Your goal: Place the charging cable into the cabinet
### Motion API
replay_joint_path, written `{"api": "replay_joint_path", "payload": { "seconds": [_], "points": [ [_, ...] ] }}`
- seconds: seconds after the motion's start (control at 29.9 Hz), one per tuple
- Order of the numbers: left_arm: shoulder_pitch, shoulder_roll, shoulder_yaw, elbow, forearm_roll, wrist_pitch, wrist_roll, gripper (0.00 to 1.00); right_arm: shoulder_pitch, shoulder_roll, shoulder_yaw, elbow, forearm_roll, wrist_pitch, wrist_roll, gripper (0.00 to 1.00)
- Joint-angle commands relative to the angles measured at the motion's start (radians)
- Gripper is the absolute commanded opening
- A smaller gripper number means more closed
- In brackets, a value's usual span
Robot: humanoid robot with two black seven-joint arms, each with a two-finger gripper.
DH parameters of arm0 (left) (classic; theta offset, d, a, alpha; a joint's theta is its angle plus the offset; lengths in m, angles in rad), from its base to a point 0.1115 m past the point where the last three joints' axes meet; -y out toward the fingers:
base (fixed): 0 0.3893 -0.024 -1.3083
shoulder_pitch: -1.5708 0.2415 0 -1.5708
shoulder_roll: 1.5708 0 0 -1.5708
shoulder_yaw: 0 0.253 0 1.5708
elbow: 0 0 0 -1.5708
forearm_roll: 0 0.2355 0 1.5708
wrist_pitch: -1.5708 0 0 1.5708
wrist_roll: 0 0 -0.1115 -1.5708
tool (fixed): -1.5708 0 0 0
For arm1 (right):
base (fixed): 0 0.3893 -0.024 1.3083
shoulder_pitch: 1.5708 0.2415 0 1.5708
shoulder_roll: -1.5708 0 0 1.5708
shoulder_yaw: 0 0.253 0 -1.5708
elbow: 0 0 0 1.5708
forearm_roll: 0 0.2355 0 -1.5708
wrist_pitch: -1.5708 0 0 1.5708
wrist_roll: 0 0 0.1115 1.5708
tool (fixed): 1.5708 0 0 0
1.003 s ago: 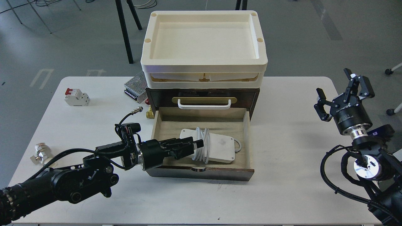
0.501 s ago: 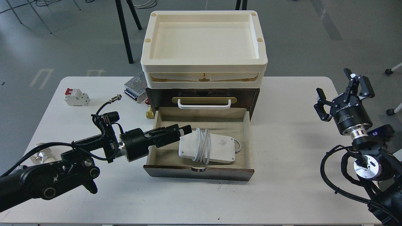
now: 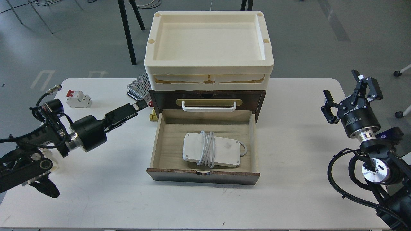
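The charging cable (image 3: 224, 149), a flat white block with its cord wound round the middle, lies inside the open pale wood drawer (image 3: 253, 141) of the dark brown cabinet (image 3: 260, 98). My left gripper (image 3: 140, 105) is over the table left of the drawer, clear of it and empty, pointing toward the cabinet's left side; its fingers overlap, so I cannot tell them apart. My right gripper (image 3: 348, 91) is open and empty, raised above the table's right edge, far from the cabinet.
Cream trays (image 3: 208, 69) are stacked on the cabinet. A perforated metal power supply (image 3: 138, 87) and a small brass fitting (image 3: 153, 115) sit by its left side. A white-and-red circuit breaker (image 3: 78, 98) stands at the back left. The drawer front faces me.
My left gripper let go of the cable, pulled out of the drawer and moved back left and up. The cable stays lying in the drawer. The right arm has not moved.
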Motion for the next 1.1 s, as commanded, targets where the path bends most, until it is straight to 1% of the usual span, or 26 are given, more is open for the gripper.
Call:
{"api": "replay_joint_path", "payload": {
  "seconds": [0.0, 0.1, 0.23, 0.33, 0.4, 0.53, 0.6, 0.63, 0.67, 0.77, 0.8, 0.87, 1.0, 1.07],
  "points": [
    [0.001, 0.063, -0.011, 0.0, -0.159, 0.001, 0.0, 0.94, 0.0, 0.0, 0.0, 0.0, 0.0, 0.0, 0.0, 0.99],
    [0.001, 0.077, -0.026, 0.018, -0.295, 0.005, 0.0, 0.94, 0.0, 0.0, -0.002, 0.0, 0.0, 0.0, 0.0, 0.99],
    [0.001, 0.074, -0.047, 0.092, -0.509, 0.01, 0.0, 0.94, 0.0, 0.0, 0.0, 0.0, 0.0, 0.0, 0.0, 0.99],
    [-0.004, 0.051, -0.089, 0.21, -0.651, 0.01, 0.0, 0.94, 0.0, 0.0, 0.0, -0.001, 0.0, 0.0, 0.0, 0.99],
    [-0.009, 0.01, -0.115, 0.305, -0.719, 0.008, 0.0, 0.94, 0.002, 0.0, -0.002, -0.001, 0.0, 0.0, 0.0, 0.99],
    [-0.038, -0.136, -0.173, 0.539, -0.742, 0.002, 0.0, 0.94, 0.002, 0.0, -0.003, 0.0, -0.002, 0.005, -0.002, 0.99],
    [-0.053, -0.185, -0.181, 0.619, -0.744, -0.002, 0.0, 0.95, 0.0, 0.0, -0.005, 0.002, -0.002, 0.005, -0.002, 0.99],
    [-0.061, -0.202, -0.182, 0.645, -0.744, -0.01, 0.0, 0.97, 0.002, 0.0, -0.005, 0.002, -0.002, 0.005, -0.002, 0.99],
    [-0.065, -0.21, -0.182, 0.658, -0.745, -0.031, 0.0, 0.98, 0.002, 0.0, -0.005, 0.002, -0.002, 0.005, -0.002, 0.99],
    [-0.064, -0.215, -0.189, 0.684, -0.748, -0.175, 0.0, 0.98, 0.002, 0.0, -0.005, 0.0, -0.002, 0.005, -0.003, 0.99],
    [-0.062, -0.218, -0.198, 0.707, -0.748, -0.22, 0.0, 0.98, 0.002, 0.0, -0.005, 0.0, -0.002, 0.003, -0.003, 0.99],
    [-0.062, -0.25, -0.225, 0.768, -0.75, -0.278, 0.0, 0.98, 0.002, 0.002, -0.003, 0.0, -0.002, -0.002, -0.003, 0.99],
    [-0.065, -0.337, -0.251, 0.898, -0.747, -0.304, 0.0, 0.99, 0.002, 0.002, -0.003, -0.001, -0.002, -0.002, -0.003, 0.99],
    [-0.067, -0.354, -0.251, 0.932, -0.747, -0.333, 0.0, 0.99, 0.002, 0.002, -0.003, -0.001, 0.0, -0.003, -0.002, 0.99]
  ]
}}
